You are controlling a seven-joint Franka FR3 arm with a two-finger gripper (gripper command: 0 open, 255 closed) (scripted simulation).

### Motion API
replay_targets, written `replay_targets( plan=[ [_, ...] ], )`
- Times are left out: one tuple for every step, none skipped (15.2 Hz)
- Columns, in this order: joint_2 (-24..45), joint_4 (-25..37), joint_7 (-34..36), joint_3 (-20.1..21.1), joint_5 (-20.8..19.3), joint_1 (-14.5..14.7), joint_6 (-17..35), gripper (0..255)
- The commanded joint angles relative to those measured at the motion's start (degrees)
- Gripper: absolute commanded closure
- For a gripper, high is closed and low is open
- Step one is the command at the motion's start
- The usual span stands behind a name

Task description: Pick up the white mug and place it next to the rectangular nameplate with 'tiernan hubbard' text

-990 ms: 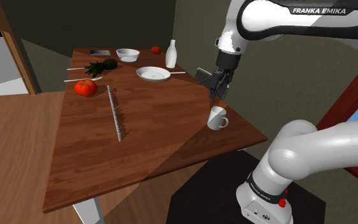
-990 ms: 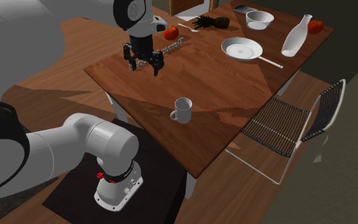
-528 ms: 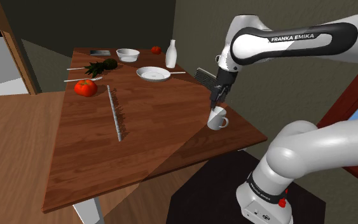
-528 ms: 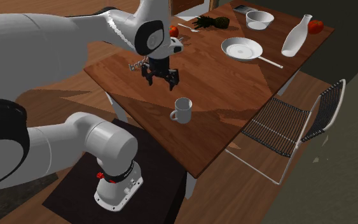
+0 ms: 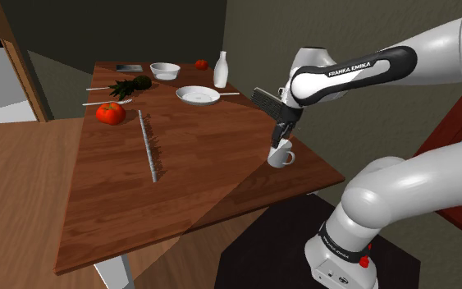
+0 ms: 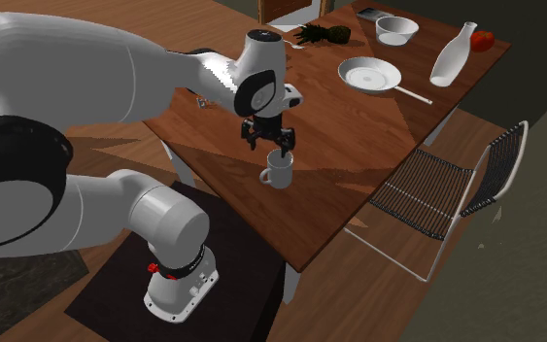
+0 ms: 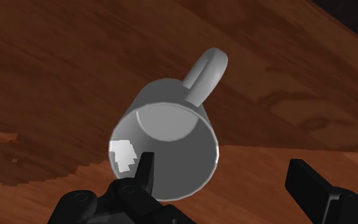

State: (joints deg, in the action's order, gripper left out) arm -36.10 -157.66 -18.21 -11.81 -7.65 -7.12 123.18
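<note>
Looking down on a brown wooden desk (image 5: 212, 164) standing on a wood floor, with dim walls behind. Finding the jaws hanging right over the white mug (image 5: 281, 153), spread wide and clasping nothing. Seeing one black finger (image 7: 144, 175) reaching over the mug's mouth and the other (image 7: 327, 191) standing well outside its wall; not telling whether either is touching it.

Placing the mug (image 6: 278, 172) upright near the desk edge closest to the stand, well apart from the nameplate (image 5: 148, 146), a long narrow strip standing on edge toward the shoulder view's left, its lettering too small to read.

Counting:
- one mug and one nameplate
- one white bowl (image 5: 165, 71), one white frying pan and one white bottle (image 5: 221, 70)
- one pineapple (image 5: 132, 84)
- two red fruits, the larger (image 5: 110, 112) near the pineapple and the smaller (image 5: 200, 63) beside the bottle
- one wire chair (image 6: 436, 194) beside the desk
</note>
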Motion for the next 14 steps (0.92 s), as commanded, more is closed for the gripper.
replay_targets(
  plan=[
    [1.1,-1.2,-0.1,-0.3,-0.2,-0.1,2.4,0],
    [1.7,-1.7,-0.1,-0.4,-0.3,-0.1,3.4,0],
    [2.2,-2.1,-0.1,-0.5,-0.4,-0.1,4.4,0],
    [2.8,-2.6,-0.1,-0.6,-0.4,-0.1,5.5,0],
    [3.4,-3.0,-0.1,-0.7,-0.5,-0.1,6.5,0],
    [3.7,-3.2,-0.1,-0.8,-0.5,0.0,7.1,0],
    [3.7,-3.2,-0.1,-0.8,-0.5,0.0,7.1,0],
    [3.7,-3.2,-0.1,-0.8,-0.5,0.0,7.1,0],
    [3.7,-3.2,-0.1,-0.8,-0.5,0.0,7.1,0],
    [3.7,-3.2,-0.1,-0.8,-0.5,0.0,7.1,0],
    [3.7,-3.2,-0.1,-0.8,-0.5,0.0,7.1,0],
    [3.7,-3.2,-0.1,-0.8,-0.5,0.0,7.1,0],
    [3.7,-3.2,-0.1,-0.8,-0.5,0.0,7.1,0],
    [3.7,-3.2,-0.1,-0.8,-0.5,0.0,7.1,255]
  ],
)
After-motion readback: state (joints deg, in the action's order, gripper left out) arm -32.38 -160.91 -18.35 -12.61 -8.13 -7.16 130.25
